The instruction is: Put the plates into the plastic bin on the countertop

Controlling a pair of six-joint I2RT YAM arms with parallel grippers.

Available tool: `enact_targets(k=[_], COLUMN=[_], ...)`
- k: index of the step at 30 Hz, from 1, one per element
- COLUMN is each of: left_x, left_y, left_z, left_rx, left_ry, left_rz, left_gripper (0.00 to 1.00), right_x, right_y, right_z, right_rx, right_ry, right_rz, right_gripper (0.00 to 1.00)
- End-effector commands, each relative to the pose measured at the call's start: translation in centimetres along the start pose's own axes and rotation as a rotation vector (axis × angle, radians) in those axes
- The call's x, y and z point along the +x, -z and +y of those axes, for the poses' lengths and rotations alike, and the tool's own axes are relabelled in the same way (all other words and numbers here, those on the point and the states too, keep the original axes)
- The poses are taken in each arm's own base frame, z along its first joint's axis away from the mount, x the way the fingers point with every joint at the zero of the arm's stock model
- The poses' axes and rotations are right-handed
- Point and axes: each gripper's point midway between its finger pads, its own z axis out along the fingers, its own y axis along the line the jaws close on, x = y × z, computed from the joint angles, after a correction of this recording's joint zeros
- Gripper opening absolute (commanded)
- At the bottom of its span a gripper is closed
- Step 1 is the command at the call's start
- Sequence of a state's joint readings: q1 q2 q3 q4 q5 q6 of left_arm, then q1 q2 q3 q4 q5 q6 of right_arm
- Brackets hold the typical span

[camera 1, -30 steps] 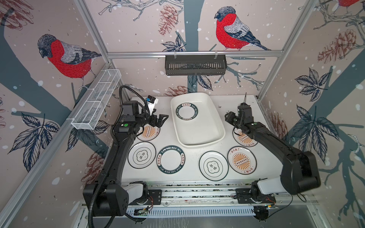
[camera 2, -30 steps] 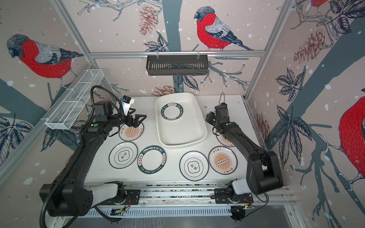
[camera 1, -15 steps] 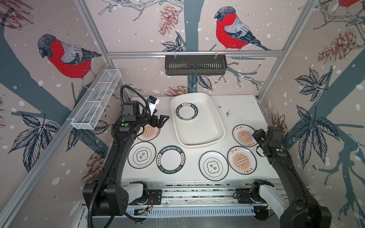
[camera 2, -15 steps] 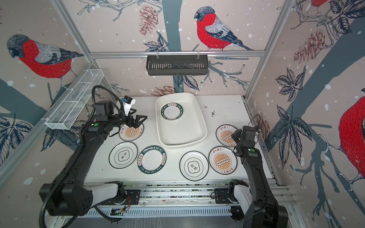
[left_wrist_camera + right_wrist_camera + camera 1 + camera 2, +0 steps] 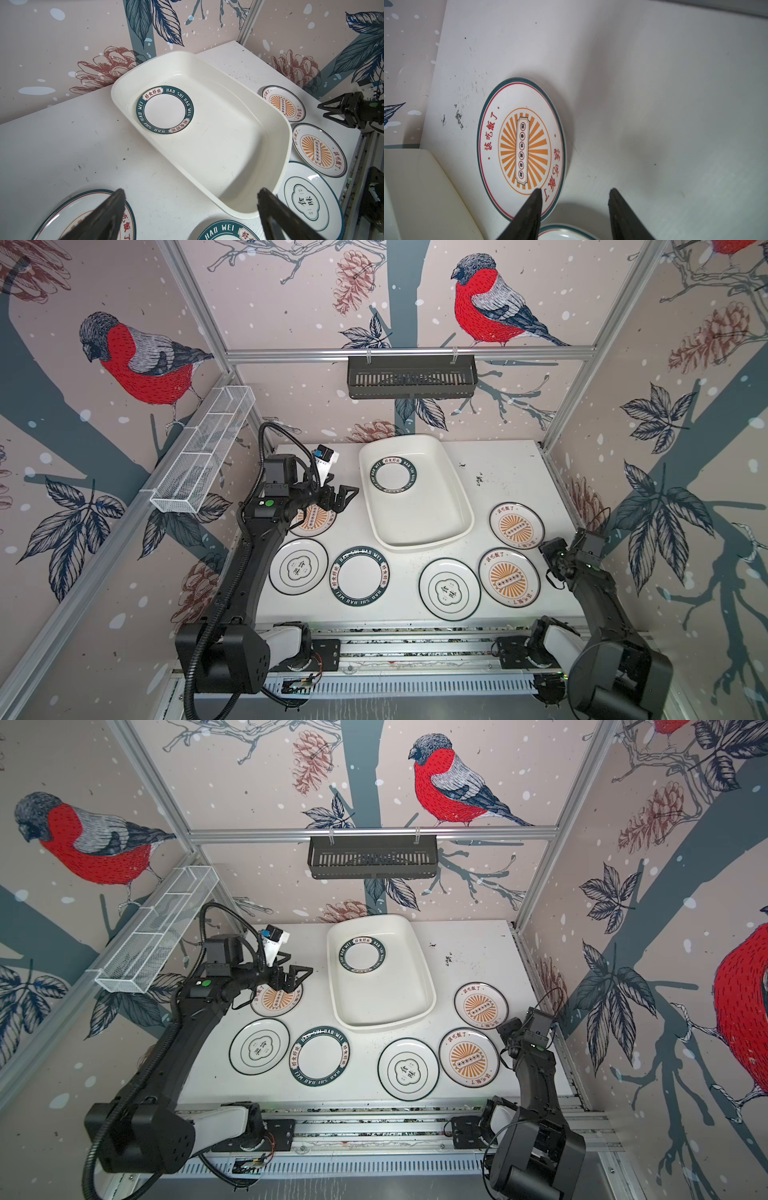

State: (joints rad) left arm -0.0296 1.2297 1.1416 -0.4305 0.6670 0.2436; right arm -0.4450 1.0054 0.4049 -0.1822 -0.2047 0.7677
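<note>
- My left gripper [image 5: 338, 489] is spread wide and empty. It hovers over the left sunburst plate [image 5: 312, 519], just beside the plastic bin [image 5: 419, 518].
- My right gripper [image 5: 575, 191] is partly parted with nothing gripped, at the edge of the far-right sunburst plate [image 5: 521, 149]. I cannot tell if it touches.
- One lettered plate [image 5: 392, 475] lies flat in the bin's far end.
- Four more plates line the countertop [image 5: 498, 472] in front of the bin: left emblem plate [image 5: 298, 566], second lettered plate [image 5: 360, 578], right emblem plate [image 5: 449, 589] and near-right sunburst plate [image 5: 509, 577].
- The black rack [image 5: 411, 377] and the wire basket [image 5: 203, 448] hang on the rails, above the countertop.
</note>
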Motion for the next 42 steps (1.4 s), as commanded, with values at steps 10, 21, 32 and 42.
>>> enact_targets(k=[10,21,32,42], left_x=[0.0,0.1,0.0,-0.2], left_y=[-0.1,-0.3,-0.4,-0.5], left_z=[-0.5,-0.4,-0.4,-0.4], left_rx=[0.027,0.027,0.025,0.021], left_ry=[-0.022,-0.015,-0.011,-0.009], left_rz=[-0.013,-0.014,-0.017,-0.022], left_gripper=[0.98,0.98,0.98,0.98], right_x=[1.1,2.1,2.4,2.4], right_y=[-1.2,-2.0,-3.1,-4.4], right_z=[0.8,1.0,1.2,1.0], right_rx=[-0.139,-0.188,-0.23,-0.251], right_ry=[-0.033,-0.066,-0.096,-0.145], right_rz=[0.059,0.098,0.114,0.119], right_gripper=[0.47,0.43,0.41,0.37])
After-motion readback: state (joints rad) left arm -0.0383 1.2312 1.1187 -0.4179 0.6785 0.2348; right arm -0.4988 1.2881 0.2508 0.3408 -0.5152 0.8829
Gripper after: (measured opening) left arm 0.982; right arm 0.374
